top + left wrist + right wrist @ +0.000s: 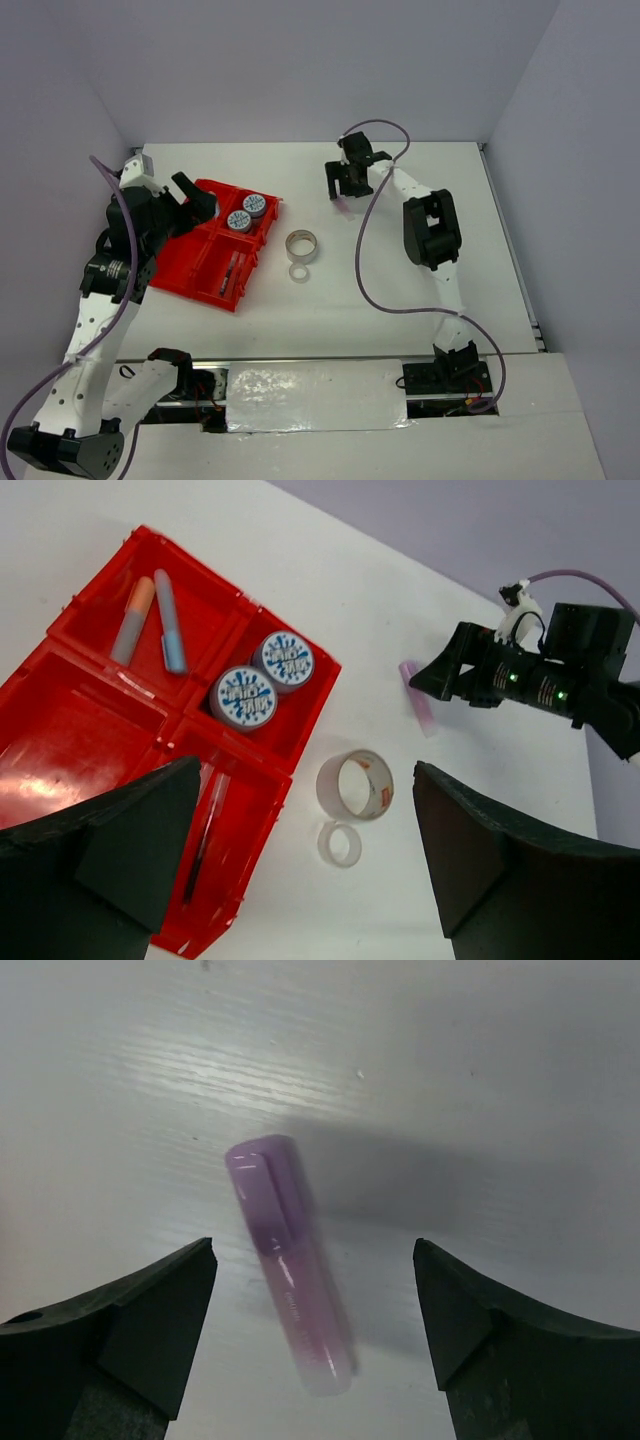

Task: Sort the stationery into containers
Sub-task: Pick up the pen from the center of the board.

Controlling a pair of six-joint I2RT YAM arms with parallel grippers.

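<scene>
The red four-compartment tray [183, 258] lies at the left and also shows in the left wrist view [70, 730]. Two blue-white round tins [246, 213] [262, 678] sit in one compartment. A pinkish stick [133, 620] and a light-blue stick [170, 635] lie in another, and thin pens [205, 830] in a third. A large grey tape ring [303, 246] [356, 784] and a small one [299, 271] [339, 843] lie on the table beside the tray. My left gripper [196, 196] [305, 775] is open and empty above the tray. My right gripper [346, 183] [313, 1250] is open and straddles a pink stick [343, 208] [290, 1275] lying on the table.
The white table [420, 300] is enclosed by grey walls at the back and sides. The right arm's purple cable [365, 260] loops over the table's middle right. Both arm bases stand at the near edge.
</scene>
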